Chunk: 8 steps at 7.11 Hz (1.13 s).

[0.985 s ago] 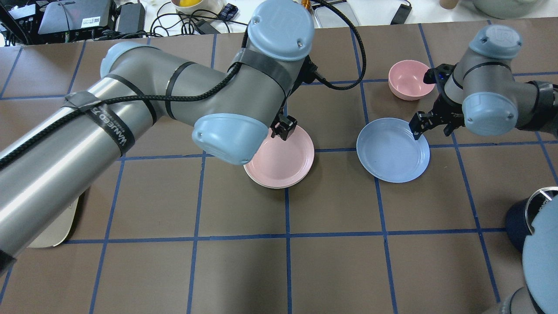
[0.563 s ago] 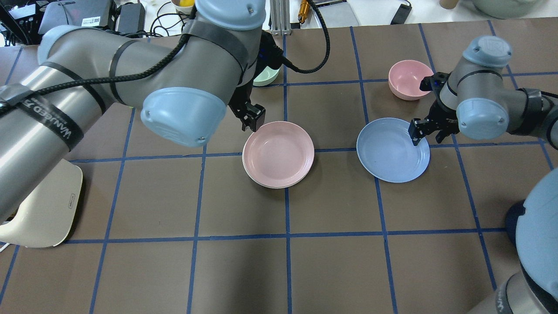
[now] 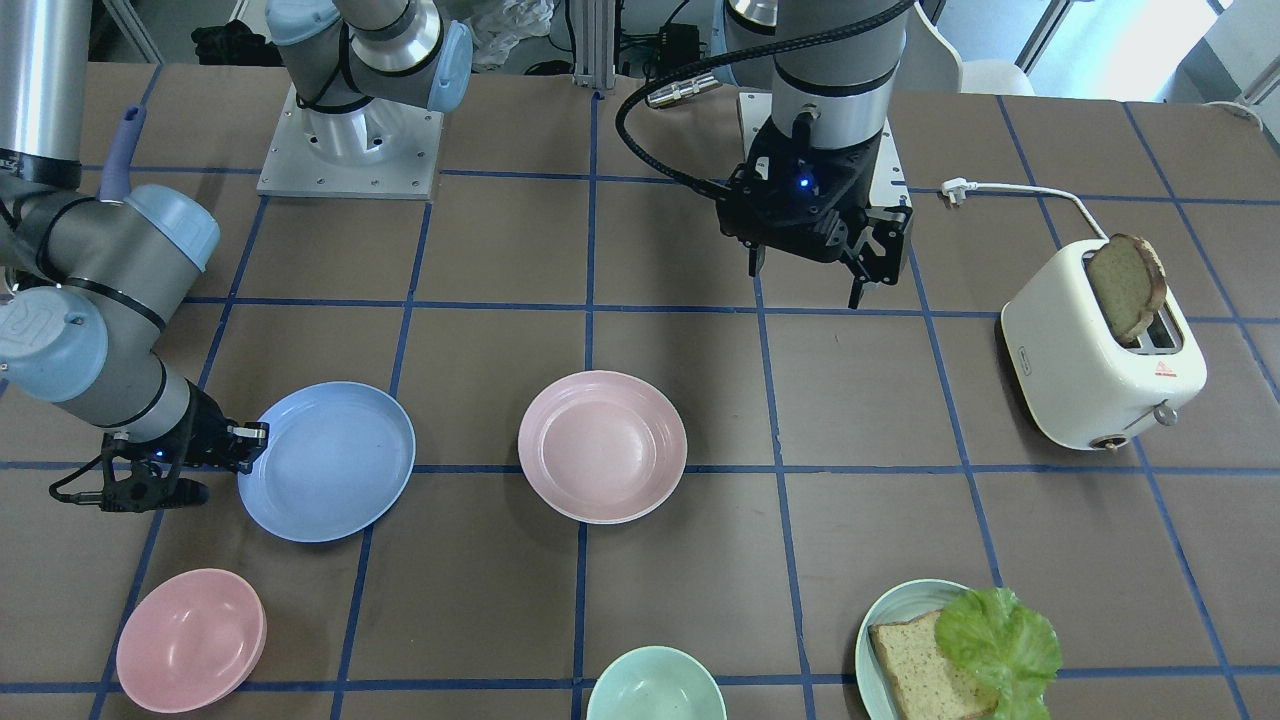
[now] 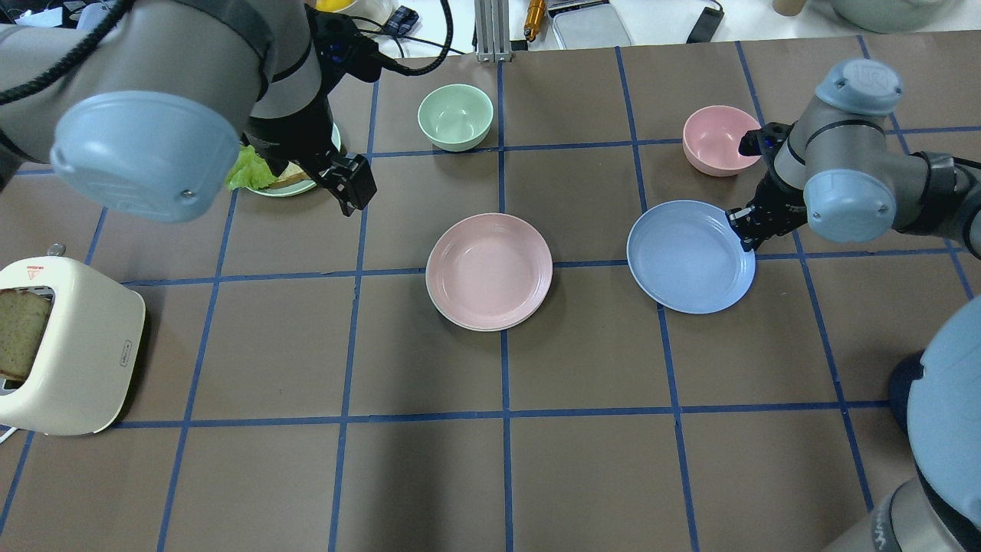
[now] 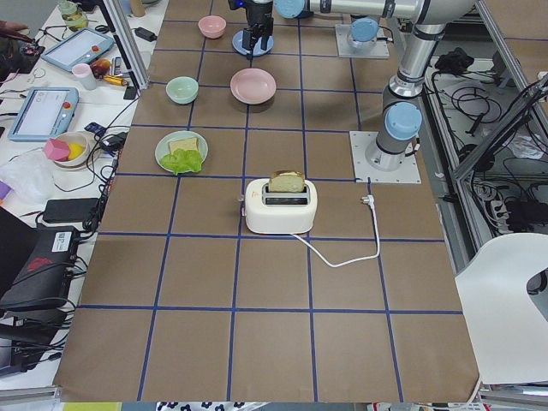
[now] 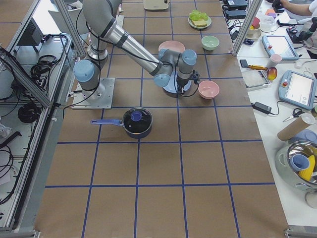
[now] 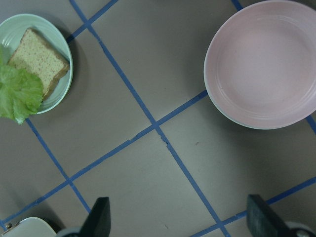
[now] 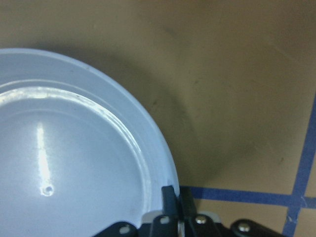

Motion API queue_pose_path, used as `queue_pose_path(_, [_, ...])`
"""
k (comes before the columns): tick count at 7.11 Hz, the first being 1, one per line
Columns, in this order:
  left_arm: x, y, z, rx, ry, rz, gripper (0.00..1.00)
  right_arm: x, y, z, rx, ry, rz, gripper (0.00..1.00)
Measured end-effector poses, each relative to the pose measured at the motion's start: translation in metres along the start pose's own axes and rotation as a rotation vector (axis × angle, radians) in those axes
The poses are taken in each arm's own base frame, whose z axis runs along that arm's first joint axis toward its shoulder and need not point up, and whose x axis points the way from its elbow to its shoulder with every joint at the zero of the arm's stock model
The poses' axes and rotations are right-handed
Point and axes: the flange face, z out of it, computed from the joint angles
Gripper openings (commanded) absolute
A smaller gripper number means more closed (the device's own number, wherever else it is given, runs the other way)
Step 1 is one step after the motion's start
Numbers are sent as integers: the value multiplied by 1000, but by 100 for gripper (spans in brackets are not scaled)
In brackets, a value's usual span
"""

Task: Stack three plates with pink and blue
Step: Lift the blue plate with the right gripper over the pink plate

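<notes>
The pale pink plate [image 4: 489, 270] lies mid-table on top of the cream-white plate [image 4: 458, 320], of which only a thin rim shows. It also shows in the left wrist view [image 7: 264, 64]. The light blue plate [image 4: 690, 259] lies to its right. My right gripper [image 4: 747, 230] is shut on the blue plate's far right rim [image 8: 153, 163], its fingers [image 8: 170, 205] pinched together on the edge. My left gripper [image 4: 349, 188] is open and empty, raised to the far left of the pink plate, with its fingertips [image 7: 101, 217] spread wide.
A pink bowl [image 4: 720, 138] stands just behind my right gripper. A mint bowl [image 4: 455, 115] is at the back centre. A teal plate with bread and lettuce [image 4: 287, 172] lies under my left arm. A toaster [image 4: 69, 345] is at the left and a dark pot [image 6: 137, 121] at the right front.
My left arm has swung left and back, away from the pink plate toward the bread plate. My right gripper has closed onto the blue plate's rim.
</notes>
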Motion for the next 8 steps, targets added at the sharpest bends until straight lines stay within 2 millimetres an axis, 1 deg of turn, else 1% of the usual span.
queue_pose_path(1, [-20, 13, -5, -9, 26, -46, 100, -2, -4, -16, 12, -30, 0, 0])
queue_pose_path(2, [-39, 26, -9, -22, 60, -93, 100, -7, -8, -40, 11, -69, 0, 0])
queue_pose_path(3, [-53, 39, -11, -34, 114, -138, 100, -16, -13, -60, 8, -121, -2, 0])
queue_pose_path(4, [-63, 50, -14, -42, 149, -171, 100, -29, -16, -71, 11, -164, -6, 0])
queue_pose_path(5, [-70, 60, -19, -50, 166, -196, 100, -55, -19, -76, 11, -197, -12, 0])
queue_pose_path(6, [-73, 67, -22, -55, 173, -214, 100, -92, -18, -80, 6, -204, -8, 0])
queue_pose_path(7, [-74, 71, -25, -57, 175, -240, 100, -133, -14, -84, 0, -198, 17, 0])
queue_pose_path(8, [-74, 73, -27, -58, 174, -287, 100, -180, -7, -86, -5, -188, 44, 0])
